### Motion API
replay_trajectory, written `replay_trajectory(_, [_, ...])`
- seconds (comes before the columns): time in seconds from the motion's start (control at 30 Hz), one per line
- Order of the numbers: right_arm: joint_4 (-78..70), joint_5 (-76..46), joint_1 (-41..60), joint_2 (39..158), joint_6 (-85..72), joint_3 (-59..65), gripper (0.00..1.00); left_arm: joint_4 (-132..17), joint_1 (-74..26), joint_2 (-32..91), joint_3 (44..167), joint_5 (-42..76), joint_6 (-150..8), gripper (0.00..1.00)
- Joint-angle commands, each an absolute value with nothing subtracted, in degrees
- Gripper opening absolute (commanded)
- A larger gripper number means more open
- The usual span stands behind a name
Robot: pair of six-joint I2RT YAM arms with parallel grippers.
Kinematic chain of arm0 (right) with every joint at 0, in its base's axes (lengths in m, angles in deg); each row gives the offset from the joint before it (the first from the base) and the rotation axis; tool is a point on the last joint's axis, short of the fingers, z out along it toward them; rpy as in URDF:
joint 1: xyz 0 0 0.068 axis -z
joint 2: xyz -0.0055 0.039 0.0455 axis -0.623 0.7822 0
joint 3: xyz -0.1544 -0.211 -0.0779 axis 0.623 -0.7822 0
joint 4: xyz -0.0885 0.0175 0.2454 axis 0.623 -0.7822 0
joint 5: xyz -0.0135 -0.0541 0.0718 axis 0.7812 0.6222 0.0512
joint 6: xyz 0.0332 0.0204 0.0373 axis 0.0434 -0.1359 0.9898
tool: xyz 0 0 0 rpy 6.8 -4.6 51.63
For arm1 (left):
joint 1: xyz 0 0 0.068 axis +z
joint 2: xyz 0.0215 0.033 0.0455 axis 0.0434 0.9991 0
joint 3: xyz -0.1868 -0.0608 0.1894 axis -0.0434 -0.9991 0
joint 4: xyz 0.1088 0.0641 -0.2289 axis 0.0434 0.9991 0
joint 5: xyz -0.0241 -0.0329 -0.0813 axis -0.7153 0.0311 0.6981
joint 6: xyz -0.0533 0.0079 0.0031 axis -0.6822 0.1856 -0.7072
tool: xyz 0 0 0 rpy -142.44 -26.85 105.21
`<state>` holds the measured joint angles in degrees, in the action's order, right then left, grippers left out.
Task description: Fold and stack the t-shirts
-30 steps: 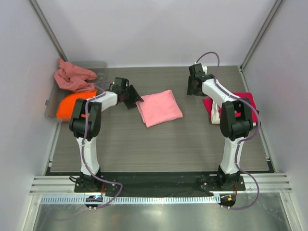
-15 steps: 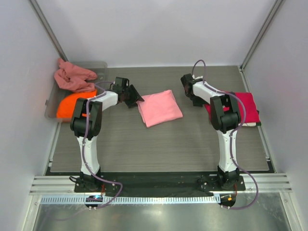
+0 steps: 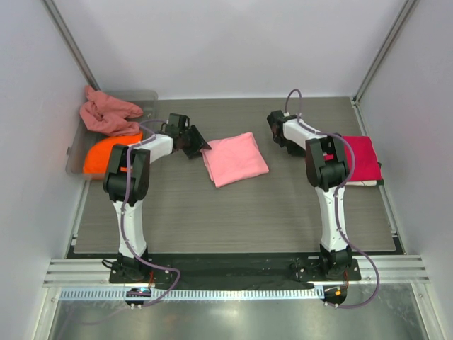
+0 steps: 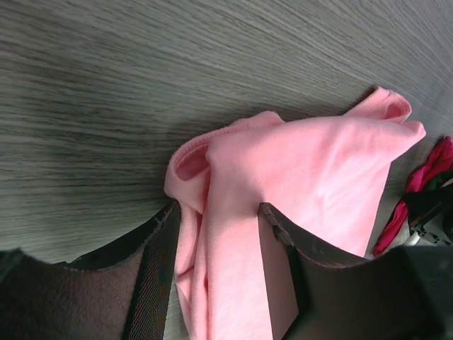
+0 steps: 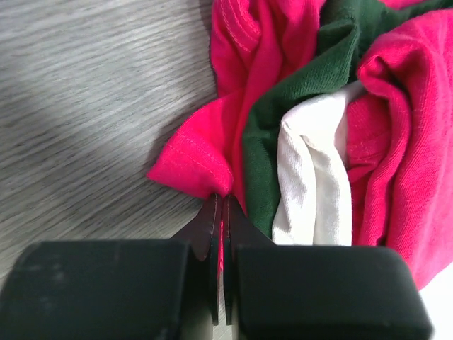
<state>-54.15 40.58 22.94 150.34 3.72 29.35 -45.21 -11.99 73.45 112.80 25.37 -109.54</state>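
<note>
Gaping, the left gripper (image 4: pixel 219 207) straddled the folded edge of the light pink t-shirt (image 4: pixel 311 163) in the middle of the table (image 3: pixel 233 212) — closing on one layer only would likely pull the fold open. The right gripper (image 5: pixel 221 200), jaws together and pinching a crimson edge, pointed at the crimson, dark and white stack (image 5: pixel 396 142) on the right.

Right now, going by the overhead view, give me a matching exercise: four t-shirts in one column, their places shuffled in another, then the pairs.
1 light pink cloth t-shirt
2 orange cloth t-shirt
3 dusty rose cloth t-shirt
4 crimson red cloth t-shirt

A near end of grey plastic tray
B right side of grey wood-grain table
C folded, mid-table
D tray's far end, crumpled

Pairs: 1-C, 2-A, 3-D, 4-B
</note>
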Motion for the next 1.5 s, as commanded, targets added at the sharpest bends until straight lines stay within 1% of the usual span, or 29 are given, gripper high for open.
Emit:
replay_trajectory(0.0, [-54.9,37.6,22.7,149.9,5.2,30.1,0.01,-44.4,-11.3,73.4,113.9,26.2,-107.9,0.49])
replay_trajectory(0.13, [-52.2,30.0,19.9,143.7,4.7,28.0,0.01,-44.4,-11.0,73.6,114.2,26.2,-107.5,0.48])
replay_trajectory(0.2, [-51.7,26.7,18.2,142.5,5.1,27.9,0.01,-44.3,-10.9,73.7,114.4,26.3,-107.4,0.48])
replay_trajectory(0.33, [-51.6,21.3,15.9,142.1,4.3,30.5,0.01,-44.1,-10.8,74.0,114.6,27.2,-107.9,0.47])
replay_trajectory(0.5, [-51.8,14.1,14.2,144.4,4.8,34.9,0.01,-43.7,-10.7,74.0,114.8,27.2,-107.4,0.47])
replay_trajectory(0.53, [-52.0,14.5,14.1,144.8,5.2,35.6,0.04,-43.3,-10.6,73.9,114.8,27.2,-107.2,0.47])
replay_trajectory(0.57, [-52.3,15.3,14.1,144.9,5.6,36.9,0.25,-43.0,-10.5,73.8,114.8,27.2,-107.2,0.47])
replay_trajectory(0.6, [-52.4,16.7,14.1,144.5,5.8,37.1,0.35,-43.0,-10.3,73.5,114.8,27.2,-107.1,0.47])
replay_trajectory(0.73, [-51.7,13.9,14.7,143.0,4.4,38.6,0.49,-42.9,-10.3,72.2,113.3,26.7,-107.3,0.48])
replay_trajectory(0.77, [-51.4,13.7,15.0,142.6,4.1,38.8,0.57,-43.0,-10.3,72.1,113.0,26.6,-107.6,0.48])
replay_trajectory(0.8, [-50.9,14.0,15.1,142.3,3.6,38.8,0.61,-43.1,-10.4,71.9,112.5,26.7,-107.8,0.48])
replay_trajectory(0.83, [-50.3,14.0,15.2,141.5,2.8,38.6,0.68,-43.5,-10.4,71.8,112.1,26.6,-108.0,0.49])
replay_trajectory(0.87, [-49.6,13.5,15.3,141.1,2.4,37.9,0.71,-43.7,-10.4,71.6,111.8,26.5,-108.2,0.5])
replay_trajectory(0.9, [-47.6,12.6,15.9,140.7,2.0,37.3,0.73,-43.9,-10.5,71.4,111.4,26.3,-108.3,0.51])
replay_trajectory(0.93, [-46.3,9.0,16.4,139.6,1.4,36.7,0.75,-44.4,-10.5,71.2,110.8,26.0,-108.3,0.52])
replay_trajectory(1.0, [-41.8,3.4,18.2,138.9,1.5,34.3,0.76,-45.0,-10.6,71.0,110.4,25.7,-108.6,0.53])
replay_trajectory(1.03, [-40.7,-3.6,19.0,139.0,1.9,33.6,0.76,-45.1,-10.7,70.9,110.2,25.3,-108.7,0.53])
replay_trajectory(1.13, [-35.6,-14.1,21.8,139.8,3.2,31.5,0.77,-45.1,-11.0,70.6,109.7,24.9,-108.8,0.53])
replay_trajectory(1.2, [-31.7,-19.0,23.2,140.4,4.3,30.6,0.79,-45.3,-11.2,70.4,109.4,24.6,-108.9,0.53])
replay_trajectory(1.27, [-28.7,-25.4,24.6,141.8,4.8,29.9,0.81,-46.2,-11.4,69.7,108.3,24.3,-108.9,0.57])
replay_trajectory(1.37, [-27.1,-28.7,24.7,144.7,4.7,30.3,0.8,-47.5,-11.7,69.5,107.5,24.1,-109.0,0.6])
replay_trajectory(1.47, [-26.7,-31.2,24.7,147.0,4.9,31.9,0.77,-47.7,-12.0,69.6,107.6,24.2,-109.0,0.61])
